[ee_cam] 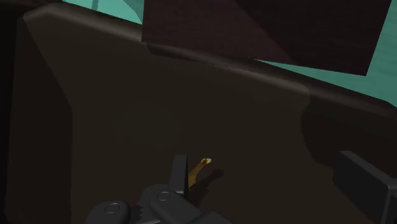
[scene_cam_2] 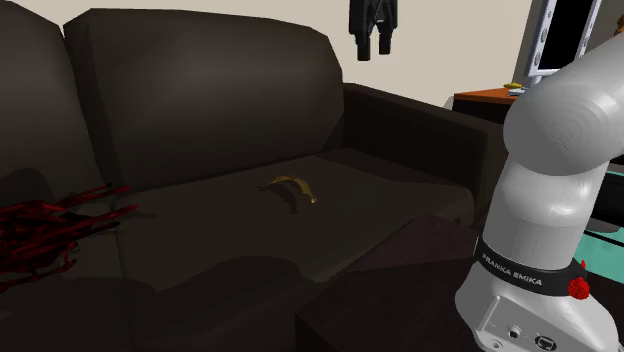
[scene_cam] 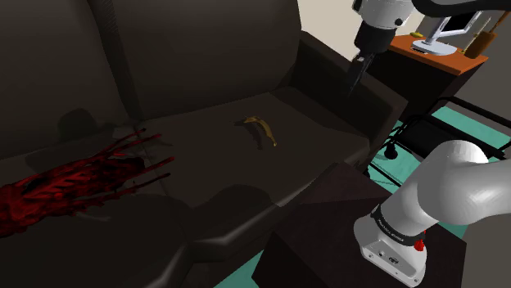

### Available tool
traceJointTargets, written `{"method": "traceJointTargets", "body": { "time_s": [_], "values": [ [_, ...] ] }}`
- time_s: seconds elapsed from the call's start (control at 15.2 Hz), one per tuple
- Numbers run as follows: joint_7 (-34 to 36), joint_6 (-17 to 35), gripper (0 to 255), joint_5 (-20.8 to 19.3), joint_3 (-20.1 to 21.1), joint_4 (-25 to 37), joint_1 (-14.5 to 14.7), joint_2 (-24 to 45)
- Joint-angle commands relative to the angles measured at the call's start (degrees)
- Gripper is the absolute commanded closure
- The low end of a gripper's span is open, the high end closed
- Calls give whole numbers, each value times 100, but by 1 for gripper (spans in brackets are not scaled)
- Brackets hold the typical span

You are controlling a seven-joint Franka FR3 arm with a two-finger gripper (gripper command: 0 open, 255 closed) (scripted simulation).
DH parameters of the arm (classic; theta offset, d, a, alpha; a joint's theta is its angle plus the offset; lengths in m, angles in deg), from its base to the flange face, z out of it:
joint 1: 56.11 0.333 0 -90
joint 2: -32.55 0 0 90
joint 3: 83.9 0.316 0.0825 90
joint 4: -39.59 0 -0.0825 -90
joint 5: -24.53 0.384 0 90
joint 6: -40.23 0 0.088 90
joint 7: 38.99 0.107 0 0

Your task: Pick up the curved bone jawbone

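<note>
A curved, tan-brown jawbone (scene_cam: 261, 132) lies on the seat cushion (scene_cam: 205, 164) of a dark sofa (scene_cam: 205, 57), toward the end nearer the armrest (scene_cam_2: 420, 120) on the shoulder view's right. We see the black gripper (scene_cam_2: 373, 48) hang high over that end of the sofa, in front of a pale wall (scene_cam_2: 440, 40), pointing down and well apart from the bone. Its jaws stand apart with nothing between them. In the wrist view the two fingers (ee_cam: 180, 173) come in widely separated, and the jawbone shows far beyond them on the cushion, one end peeking out just beside one finger, the rest hidden by it. At the sofa's other end, on the shoulder view's left, a red branching object (scene_cam: 74, 184) sprawls across the cushion, well apart from the bone. The white arm (scene_cam: 458, 184) rises from a dark box stand (scene_cam: 319, 229) in front of the sofa. Beyond the armrest we make out a dark side table (scene_cam: 426, 82) with an orange top, and a teal floor (scene_cam: 449, 120).
</note>
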Motion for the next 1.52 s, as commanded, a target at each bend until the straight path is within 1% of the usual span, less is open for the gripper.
{"method": "traceJointTargets", "body": {
  "time_s": [0.0, 0.4, 0.73, 1.06, 1.45],
  "values": [
    [0, 0, 0, 0, 0, 0, 0, 0],
    [264, 1229, 0, -60, -62, -265, -137, 951],
    [482, 2200, 0, -125, -109, -249, -257, 1927],
    [700, 3066, 0, -199, -159, -21, -369, 3010],
    [943, 3904, 0, -276, -231, 518, -481, 4371]
  ]
}}
